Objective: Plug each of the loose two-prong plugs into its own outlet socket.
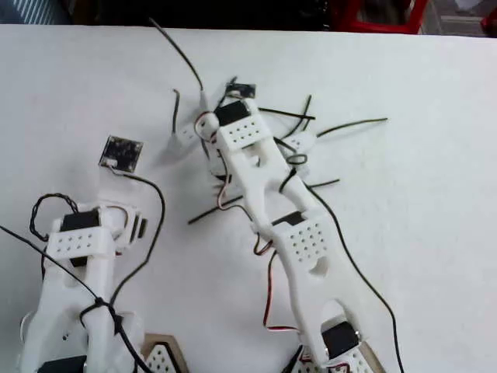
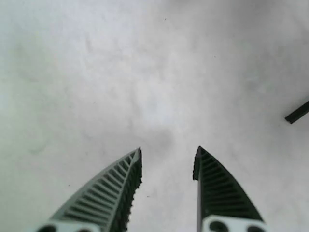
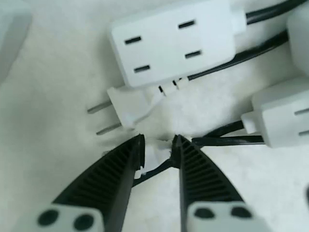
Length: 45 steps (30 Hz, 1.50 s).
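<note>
A white two-prong plug [image 3: 126, 104] lies flat on the white table, its prongs pointing away from a white outlet socket [image 3: 174, 41] that sits right beside it. My right gripper [image 3: 158, 145] is slightly open at another white piece near the plug, where a black cord [image 3: 152, 173] runs. A second white socket [image 3: 285, 116] lies close by. In the high view the right gripper [image 1: 203, 132] is at the table's middle, among white plug pieces [image 1: 185, 138] and black cords. My left gripper [image 2: 168, 152] stands open over bare table, near the front left [image 1: 133, 225].
A small dark circuit board [image 1: 122, 153] lies just beyond the left arm, and another [image 1: 242, 90] lies beyond the right gripper. Loose black cords [image 1: 349, 124] spread to the right of the middle. A cord end [image 2: 297, 112] shows near the left gripper.
</note>
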{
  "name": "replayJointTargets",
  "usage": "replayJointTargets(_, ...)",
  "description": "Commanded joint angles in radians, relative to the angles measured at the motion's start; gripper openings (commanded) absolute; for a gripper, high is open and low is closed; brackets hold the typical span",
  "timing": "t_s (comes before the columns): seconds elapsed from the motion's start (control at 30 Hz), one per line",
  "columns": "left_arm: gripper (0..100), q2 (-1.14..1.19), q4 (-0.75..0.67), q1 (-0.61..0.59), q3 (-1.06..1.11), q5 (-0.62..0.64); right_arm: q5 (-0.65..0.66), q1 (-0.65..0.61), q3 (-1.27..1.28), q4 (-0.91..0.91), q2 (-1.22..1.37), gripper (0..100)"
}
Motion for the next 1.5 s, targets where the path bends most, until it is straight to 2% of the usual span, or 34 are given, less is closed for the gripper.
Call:
replayJointTargets(0.0, 19, -0.030, -0.020, -0.010, 0.000, 0.003, 0.150, -0.050, 0.021, 0.056, 0.001, 2.6)
replayJointTargets(0.27, 19, -0.030, -0.020, -0.010, 0.000, 0.003, 0.339, -0.022, 0.187, 0.056, -0.044, 1.7)
replayJointTargets(0.47, 19, -0.030, -0.020, -0.010, 0.000, 0.003, 0.342, -0.019, 0.227, 0.045, -0.229, 1.7)
replayJointTargets(0.57, 19, -0.030, -0.020, -0.010, 0.000, 0.003, 0.341, -0.027, 0.233, -0.030, -0.291, 1.7)
replayJointTargets(0.7, 19, -0.030, -0.020, -0.010, 0.000, 0.003, 0.339, -0.044, 0.238, -0.156, -0.289, 1.7)
replayJointTargets(0.87, 19, -0.030, -0.020, -0.010, 0.000, 0.003, 0.339, -0.105, 0.236, -0.216, -0.219, 1.7)
replayJointTargets(1.07, 19, -0.030, -0.020, -0.010, 0.000, 0.003, 0.344, -0.128, 0.235, -0.120, -0.094, 1.7)
replayJointTargets(1.2, 19, -0.030, -0.020, -0.010, 0.000, 0.003, 0.350, -0.085, 0.227, 0.035, -0.070, 1.7)
replayJointTargets(1.3, 19, -0.030, -0.020, -0.010, 0.000, 0.003, 0.353, -0.035, 0.256, 0.056, -0.096, 1.7)
replayJointTargets(1.47, 19, -0.030, -0.020, -0.010, 0.000, 0.003, 0.471, 0.045, 0.408, 0.056, -0.222, 1.7)
